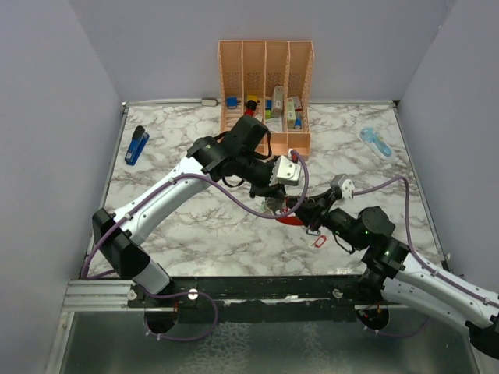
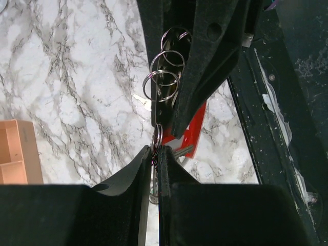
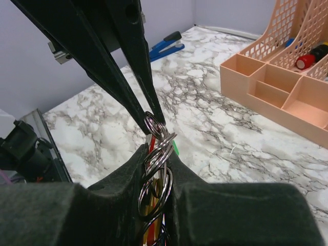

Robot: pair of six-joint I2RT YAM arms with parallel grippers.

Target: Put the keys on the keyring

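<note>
Both grippers meet at mid-table over the red keyring (image 1: pixel 290 220), which is partly hidden under them. My left gripper (image 1: pixel 278 201) is shut on a silver split ring (image 2: pixel 157 138); a key shank (image 2: pixel 183 151) and the red keyring (image 2: pixel 197 123) show just beyond its tips (image 2: pixel 155 149). My right gripper (image 1: pixel 299 210) is shut on a bunch of split rings (image 3: pixel 160 154), with red, yellow and green key parts between its fingers. In the right wrist view the left gripper's fingertips (image 3: pixel 148 115) pinch the top ring of that bunch. I cannot tell whether the keyring itself is clamped.
An orange desk organiser (image 1: pixel 265 93) with small items stands at the back, also in the right wrist view (image 3: pixel 277 87). A blue stapler (image 1: pixel 136 145) lies far left, a light-blue object (image 1: pixel 376 142) far right. A tiny red oval loop (image 1: pixel 318 242) lies near the front edge.
</note>
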